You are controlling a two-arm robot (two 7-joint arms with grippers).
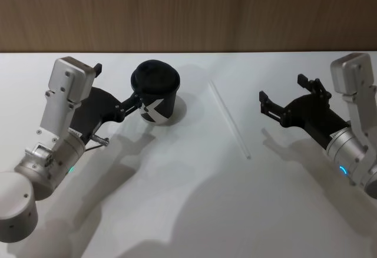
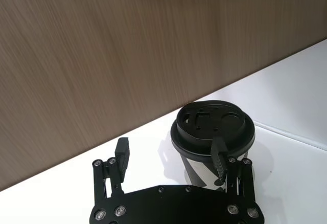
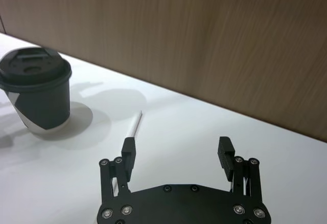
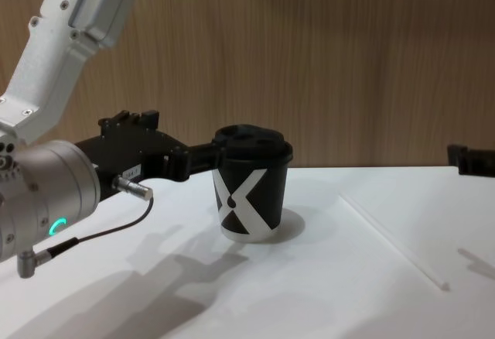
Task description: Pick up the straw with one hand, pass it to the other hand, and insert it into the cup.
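Now | head view: whole straw (image 1: 230,119) lies far-to-near, near end rightward | right wrist view: one end | left gripper (image 1: 116,84), right gripper (image 1: 281,89) spread wide, empty

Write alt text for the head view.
A white straw lies flat on a white table, held by nothing, between a lidded black cup and the open right gripper. The left gripper, also open, has one finger right beside the cup, not around it.
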